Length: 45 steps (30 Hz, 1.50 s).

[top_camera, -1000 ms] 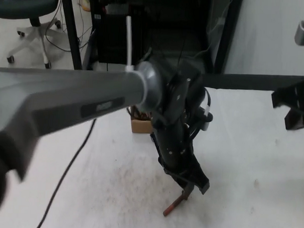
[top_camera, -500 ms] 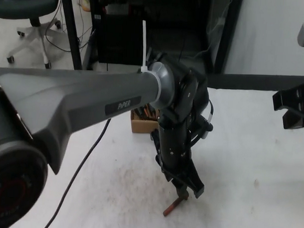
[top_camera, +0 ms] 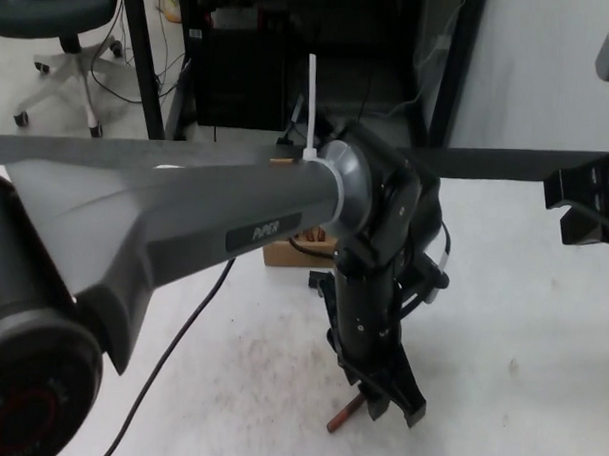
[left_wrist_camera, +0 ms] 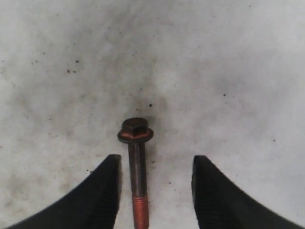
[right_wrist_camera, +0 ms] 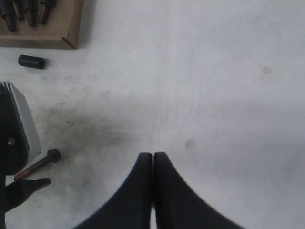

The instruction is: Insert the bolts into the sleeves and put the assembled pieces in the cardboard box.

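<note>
On the smudged white surface (top_camera: 229, 385), the left arm (top_camera: 205, 215) stretches out and bends down over a single bolt (left_wrist_camera: 137, 162), with the left jaws spread wide on either side of the shank. The bolt lies flat, its flanged hex head pointing away from the wrist and its coppery threaded end back between the fingers (left_wrist_camera: 107, 191). It sits much closer to one finger than to the other (whether it actually touches that finger is hard to say), and nothing is pinching it. In the high view the same bolt (top_camera: 343, 414) pokes out from beneath the lowered jaws, near the front of the surface.

The cardboard box (right_wrist_camera: 71, 33) stands farther back, partly hidden behind the left arm in the high view, and several dark, copper-tipped pieces (right_wrist_camera: 28, 12) lie side by side inside it. A short black sleeve (right_wrist_camera: 31, 62) rests on the surface just outside the box wall, well apart from the bolt.

The right arm (top_camera: 586, 203) hangs at the right edge of the surface. The right jaws are pressed together with nothing between them, over a bare patch well away from bolt and box. A black cable (top_camera: 170, 353) trails across the surface beneath the left arm.
</note>
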{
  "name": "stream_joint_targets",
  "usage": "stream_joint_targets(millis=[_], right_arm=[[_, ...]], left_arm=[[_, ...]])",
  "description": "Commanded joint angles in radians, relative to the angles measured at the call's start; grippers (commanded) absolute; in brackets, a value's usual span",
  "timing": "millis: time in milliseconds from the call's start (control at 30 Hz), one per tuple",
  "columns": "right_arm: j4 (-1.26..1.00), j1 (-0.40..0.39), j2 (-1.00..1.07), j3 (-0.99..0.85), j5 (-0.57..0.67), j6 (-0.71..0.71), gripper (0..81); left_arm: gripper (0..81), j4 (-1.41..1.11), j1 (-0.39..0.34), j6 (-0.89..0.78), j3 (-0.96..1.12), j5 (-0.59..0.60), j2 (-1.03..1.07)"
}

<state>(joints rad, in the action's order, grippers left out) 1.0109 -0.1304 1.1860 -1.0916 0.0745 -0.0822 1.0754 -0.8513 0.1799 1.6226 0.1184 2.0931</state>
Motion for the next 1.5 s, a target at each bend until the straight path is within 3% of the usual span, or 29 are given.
stream_joint_targets(millis=[0, 1100, 1467], right_arm=[[-0.007, 0.005, -0.013, -0.001, 0.014, 0.008, 0.5], [-0.021, 0.005, -0.013, -0.001, 0.014, 0.008, 0.5], [-0.023, 0.005, -0.013, -0.001, 0.014, 0.008, 0.5]], left_arm=[[43.9, -0.016, -0.006, -0.008, 0.004, -0.033, -0.002], [43.9, -0.061, -0.006, -0.061, 0.004, -0.059, 0.046], [39.7, -0.085, -0.006, -0.061, 0.004, -0.059, 0.048]])
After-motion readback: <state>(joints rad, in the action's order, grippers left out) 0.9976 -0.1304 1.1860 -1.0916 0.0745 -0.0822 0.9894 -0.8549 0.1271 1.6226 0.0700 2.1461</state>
